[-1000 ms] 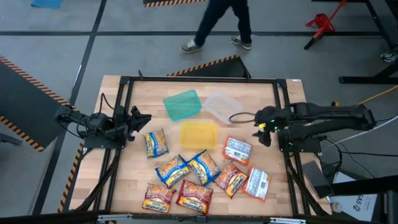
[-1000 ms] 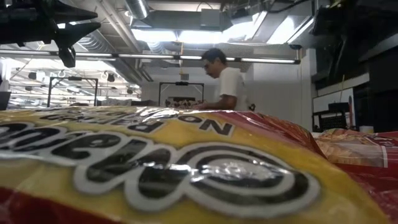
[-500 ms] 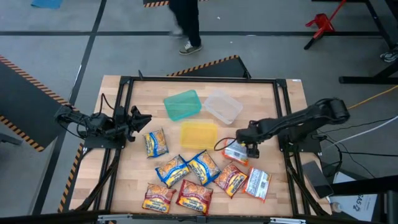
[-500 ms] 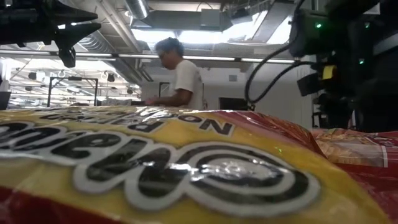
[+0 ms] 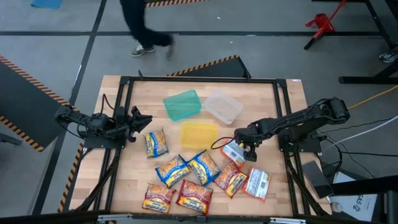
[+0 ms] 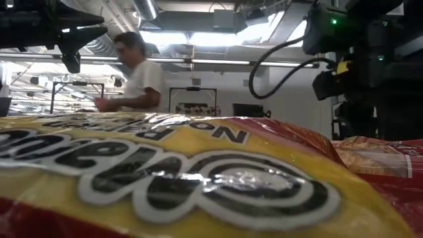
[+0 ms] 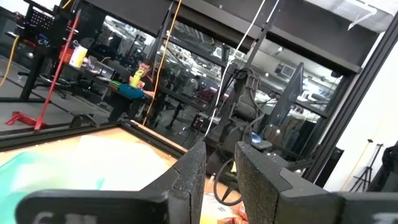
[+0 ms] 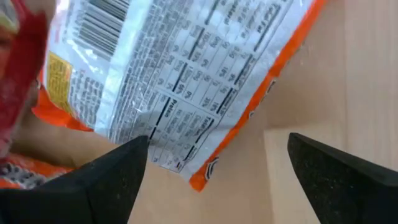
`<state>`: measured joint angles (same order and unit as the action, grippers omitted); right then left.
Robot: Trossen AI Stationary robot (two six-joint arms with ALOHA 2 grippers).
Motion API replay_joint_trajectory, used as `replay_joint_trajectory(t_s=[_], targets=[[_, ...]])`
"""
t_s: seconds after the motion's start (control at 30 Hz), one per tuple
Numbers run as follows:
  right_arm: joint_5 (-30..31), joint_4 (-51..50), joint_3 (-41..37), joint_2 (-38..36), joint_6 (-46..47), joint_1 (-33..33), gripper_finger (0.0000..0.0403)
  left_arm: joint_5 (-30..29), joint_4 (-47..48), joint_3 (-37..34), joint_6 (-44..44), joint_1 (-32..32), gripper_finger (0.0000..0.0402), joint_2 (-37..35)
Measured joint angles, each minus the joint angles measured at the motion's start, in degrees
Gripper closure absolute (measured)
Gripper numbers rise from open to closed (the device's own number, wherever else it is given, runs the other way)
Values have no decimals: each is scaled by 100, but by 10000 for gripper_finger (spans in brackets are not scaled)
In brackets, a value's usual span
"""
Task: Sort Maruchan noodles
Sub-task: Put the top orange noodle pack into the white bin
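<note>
1. Orange-edged packet (image 5: pixel 234 151), its white back with barcode facing up, lies on the table (image 5: pixel 261 99) just right of the yellow tub (image 5: pixel 199 134); the right wrist view shows its nutrition panel (image 8: pixel 186 87) close below the camera.
2. The right gripper (image 5: pixel 244 147) is down over this packet, fingers (image 8: pixel 106 180) spread wide to either side of its lower corner, gripping nothing.
3. The other packets lie flat toward the table's front: one blue-and-yellow packet (image 5: pixel 156 142) alone at left, two more (image 5: pixel 172 170) (image 5: pixel 203 167) side by side in the middle, red-and-yellow ones (image 5: pixel 158 198) (image 5: pixel 194 195) (image 5: pixel 231 178) at the front, and a white-backed one (image 5: pixel 257 184) at right.
4. The teal tub (image 5: pixel 183 104) and clear tub (image 5: pixel 222 106) sit behind the yellow one.
5. The left gripper (image 5: pixel 142 119) waits at the table's left edge, raised, its fingers (image 7: pixel 189 180) close together with a narrow gap and nothing between them.
6. A person (image 6: pixel 135 76) walks past beyond the table.
</note>
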<state>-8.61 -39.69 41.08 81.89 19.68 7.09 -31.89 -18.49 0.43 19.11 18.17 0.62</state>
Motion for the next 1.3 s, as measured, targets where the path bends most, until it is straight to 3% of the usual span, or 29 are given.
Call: replay_joint_trajectory(t_s=[0.43, 0.57, 1.23, 1.3], targets=[[-405, 306, -297, 74, -105, 0, 30, 6, 182, 0, 22, 0, 319, 2], [-411, 286, -297, 74, -212, 2, 53, 4, 326, 0, 110, 0, 319, 2], [-225, 264, -308, 82, -313, 7, 380, 1, 331, 0, 136, 4, 319, 2], [-195, 261, -308, 82, -310, 7, 396, 1, 333, 1, 136, 4, 319, 0]])
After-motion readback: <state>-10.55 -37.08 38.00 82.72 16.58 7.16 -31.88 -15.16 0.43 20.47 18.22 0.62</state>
